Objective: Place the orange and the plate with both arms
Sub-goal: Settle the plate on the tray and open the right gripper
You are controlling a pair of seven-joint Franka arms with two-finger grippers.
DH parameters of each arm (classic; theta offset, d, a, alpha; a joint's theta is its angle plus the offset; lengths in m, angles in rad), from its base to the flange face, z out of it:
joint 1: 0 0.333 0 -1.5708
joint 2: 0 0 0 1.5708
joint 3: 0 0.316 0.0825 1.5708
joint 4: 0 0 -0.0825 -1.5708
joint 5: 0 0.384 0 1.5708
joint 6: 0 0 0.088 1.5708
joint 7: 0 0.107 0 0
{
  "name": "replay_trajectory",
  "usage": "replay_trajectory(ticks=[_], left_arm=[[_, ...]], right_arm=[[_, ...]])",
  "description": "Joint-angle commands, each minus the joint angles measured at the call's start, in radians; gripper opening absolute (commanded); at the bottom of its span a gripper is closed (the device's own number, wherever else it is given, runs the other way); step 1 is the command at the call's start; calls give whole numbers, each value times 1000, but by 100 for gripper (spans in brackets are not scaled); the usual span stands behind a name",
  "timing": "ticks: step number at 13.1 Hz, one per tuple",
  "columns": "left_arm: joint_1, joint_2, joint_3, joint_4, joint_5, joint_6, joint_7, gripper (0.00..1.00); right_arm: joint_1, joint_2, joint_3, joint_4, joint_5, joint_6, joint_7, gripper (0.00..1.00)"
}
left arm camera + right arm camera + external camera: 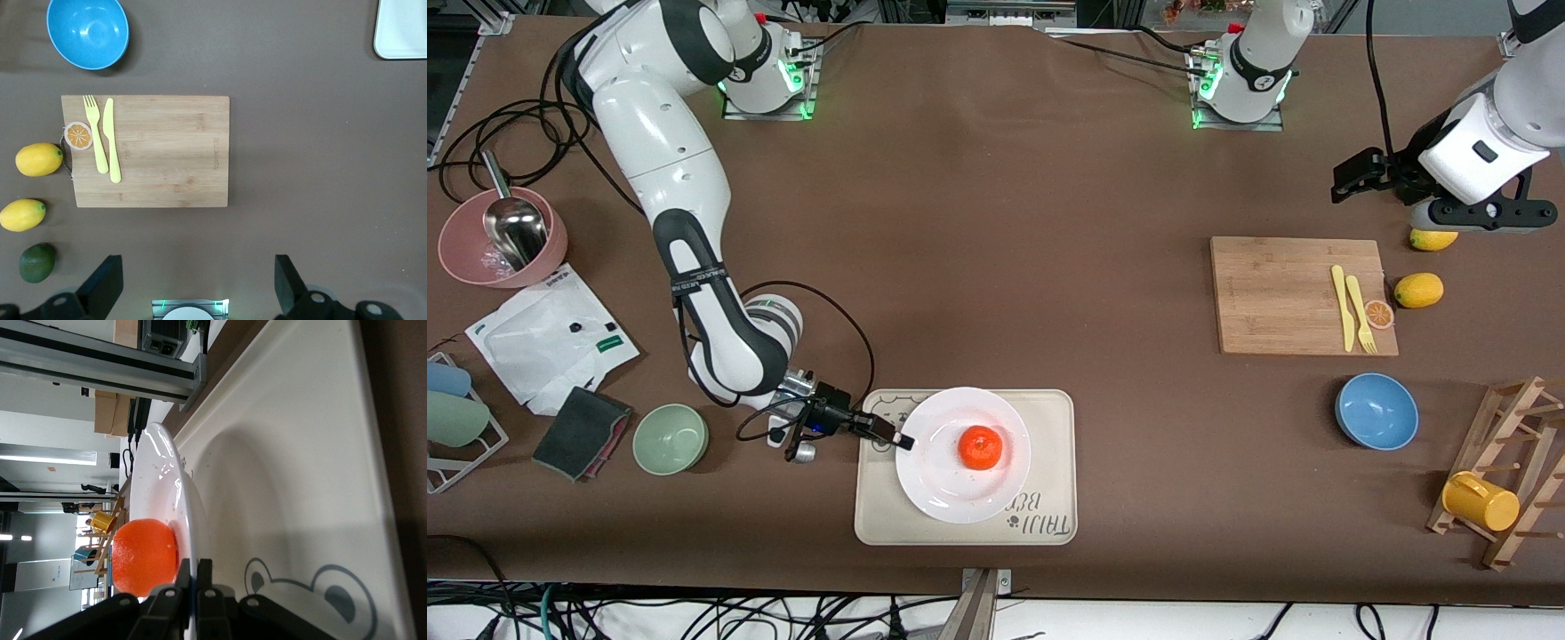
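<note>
- Orange [980, 447] lying in the middle of the white plate [934, 480]; plate held just above the beige bear-print tray [1049, 498], near the desk [996, 222] edge closest to the front camera.
- Right gripper [903, 441] at the plate's rim, at about 9 o'clock from the orange; fingers [203, 577] pressed together on the rim of the plate, one above and one below it, as seen in the right wrist view.
- Left gripper [197, 283] hanging high over the desk at the left arm's end, fingers wide apart and holding nothing; waiting, near the cutting board [1303, 295] and the lemons [1418, 290].
- Step in hand, by judgement: placing of the plate nearly done, rim not yet released.
- Next move calls probably for setting the plate down, opening the fingers slowly and pulling back flat, without tipping the plate or rolling the orange.
</note>
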Motion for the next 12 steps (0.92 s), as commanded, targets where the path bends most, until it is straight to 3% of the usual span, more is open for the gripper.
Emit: replay_trajectory(ticks=[1,8,9,10,12], left_arm=[[6,3,-5,17,-6,-19,-2,100],[6,3,-5,17,-6,-19,-2,100],[6,3,-5,17,-6,-19,-2,100],[6,3,-5,17,-6,-19,-2,100],[4,3,-8,17,-6,-19,-4,100]], right_arm=[[8,34,1,49,-14,6,5,0],[9,53,1,49,-14,15,-8,0],[9,54,1,49,-14,15,-5,39],[9,53,1,47,-13,21,-6,97],[9,53,1,49,-14,29,-9,100]])
